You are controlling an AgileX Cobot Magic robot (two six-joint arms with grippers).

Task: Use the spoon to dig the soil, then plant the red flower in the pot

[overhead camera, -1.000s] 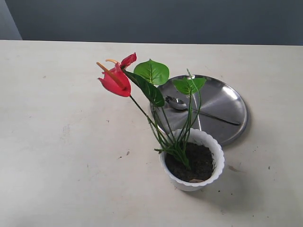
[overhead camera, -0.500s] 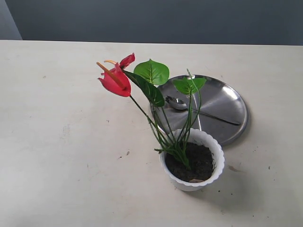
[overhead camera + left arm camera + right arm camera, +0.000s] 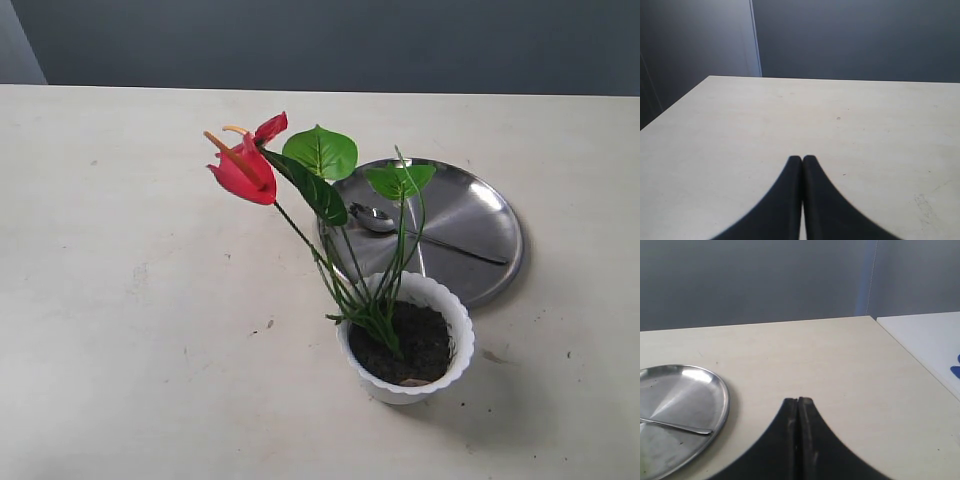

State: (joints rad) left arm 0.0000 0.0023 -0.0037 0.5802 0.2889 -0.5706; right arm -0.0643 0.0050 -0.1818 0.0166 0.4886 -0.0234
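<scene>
The red flower (image 3: 243, 170) stands in the white scalloped pot (image 3: 455, 362), its green stems sunk in the dark soil (image 3: 425, 345) and leaning left. The spoon (image 3: 375, 218) lies on the round steel plate (image 3: 480, 215) behind the pot; its handle end (image 3: 690, 428) also shows in the right wrist view. No arm appears in the exterior view. My left gripper (image 3: 802, 159) is shut over bare table with nothing in it. My right gripper (image 3: 798, 401) is shut too, empty, to the side of the plate (image 3: 700, 390).
The pale table (image 3: 130, 300) runs to a dark wall at the back. Small soil crumbs (image 3: 268, 323) lie left of the pot. In the right wrist view a white surface (image 3: 930, 340) adjoins the table's far side edge.
</scene>
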